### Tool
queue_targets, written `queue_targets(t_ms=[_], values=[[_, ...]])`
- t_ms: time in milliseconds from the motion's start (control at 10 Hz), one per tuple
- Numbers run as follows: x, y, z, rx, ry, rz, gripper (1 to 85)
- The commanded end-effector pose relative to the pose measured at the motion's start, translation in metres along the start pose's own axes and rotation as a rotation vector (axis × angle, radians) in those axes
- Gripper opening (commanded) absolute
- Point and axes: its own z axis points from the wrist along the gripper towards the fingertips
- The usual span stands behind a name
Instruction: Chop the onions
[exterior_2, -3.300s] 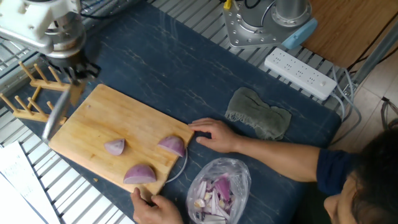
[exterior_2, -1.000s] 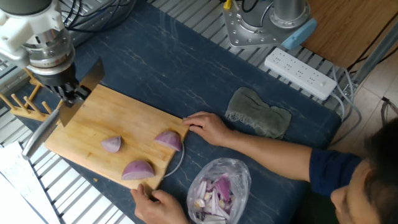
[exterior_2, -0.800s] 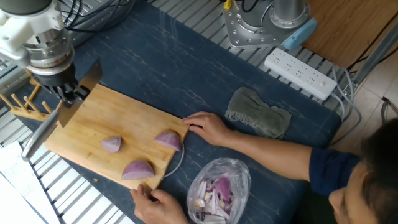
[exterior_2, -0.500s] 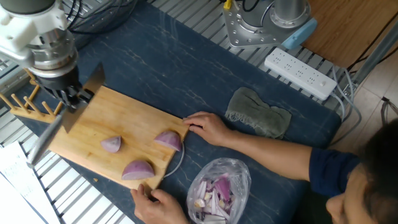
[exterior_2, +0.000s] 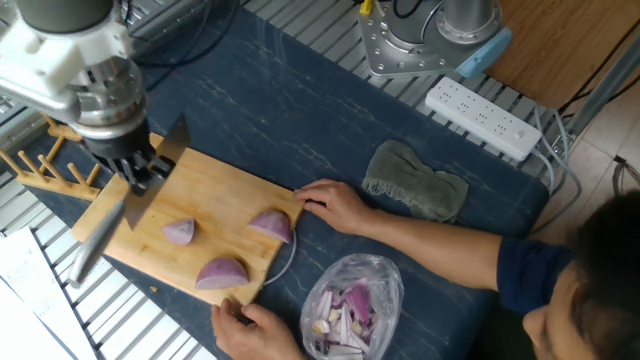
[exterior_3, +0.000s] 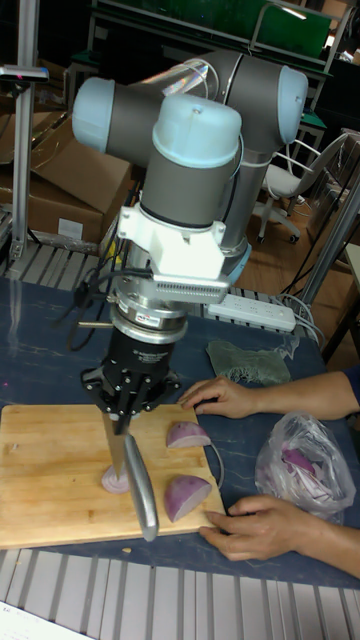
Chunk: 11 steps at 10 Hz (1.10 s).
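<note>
Presently three onions are seen on the wooden cutting board (exterior_2: 215, 200): a small wedge (exterior_2: 180, 233) near the middle, a larger wedge (exterior_2: 223, 273) toward the near edge, and a third wedge (exterior_2: 273, 226) close to the board's right end. Each is laid with its glossy purple skin partly upward; the two larger ones have their long axes running roughly along the board's length. The gripper (exterior_2: 143, 170) is closed on the blade of a knife (exterior_3: 135, 470), which is slanted down and away over the board's left part — in the tall fixed view its edge is seen just beside the small wedge, though contact cannot be made out. The board is steadied by a person's upper hand (exterior_2: 335, 208) at its right end and a lower hand (exterior_2: 250, 330) at the near corner. A clear bag of onion scraps (exterior_2: 350, 305) lies beside the board.

Compared with half a second ago, the gripper and knife have been shifted rightward and inward over the board — the wedges and hands are unchanged.
</note>
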Motion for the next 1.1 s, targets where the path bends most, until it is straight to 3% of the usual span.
queue_targets(t_ms=[0, 600, 1000], values=[[-0.006, 0.019, 0.008, -0.054, 0.001, 0.011, 1.0], [-0.011, 0.019, 0.02, -0.061, 0.001, 0.041, 1.0], [-0.007, 0.024, 0.025, -0.092, 0.03, 0.051, 1.0]])
